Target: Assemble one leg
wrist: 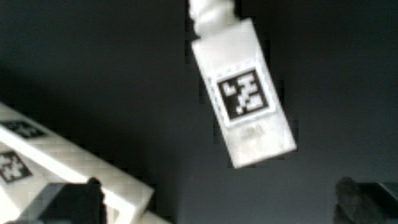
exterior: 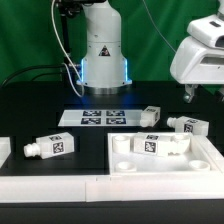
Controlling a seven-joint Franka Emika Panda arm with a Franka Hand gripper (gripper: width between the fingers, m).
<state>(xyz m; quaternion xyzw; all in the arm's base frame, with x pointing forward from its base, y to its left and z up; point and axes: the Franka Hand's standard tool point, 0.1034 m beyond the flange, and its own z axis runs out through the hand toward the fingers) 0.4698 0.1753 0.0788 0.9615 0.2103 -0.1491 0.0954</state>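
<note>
leg [exterior: 188,125] lies flat on the black worktop [exterior: 40,105], far out at 3 o'clock from the marker board [exterior: 105,117] in the exterior view, with the fingers [exterior: 186,94] hanging above it, apart from it, released and holding nothing. a second leg [exterior: 150,114] sits just beside that board at 3 o'clock, a third leg [exterior: 55,147] lies at 8 o'clock, and a fourth leg [exterior: 155,145] rests on the big white panel [exterior: 190,165] at 5 o'clock. the wrist view shows the leg [wrist: 240,90] tag up, beyond the spread fingers [wrist: 68,200] and untouched.
</note>
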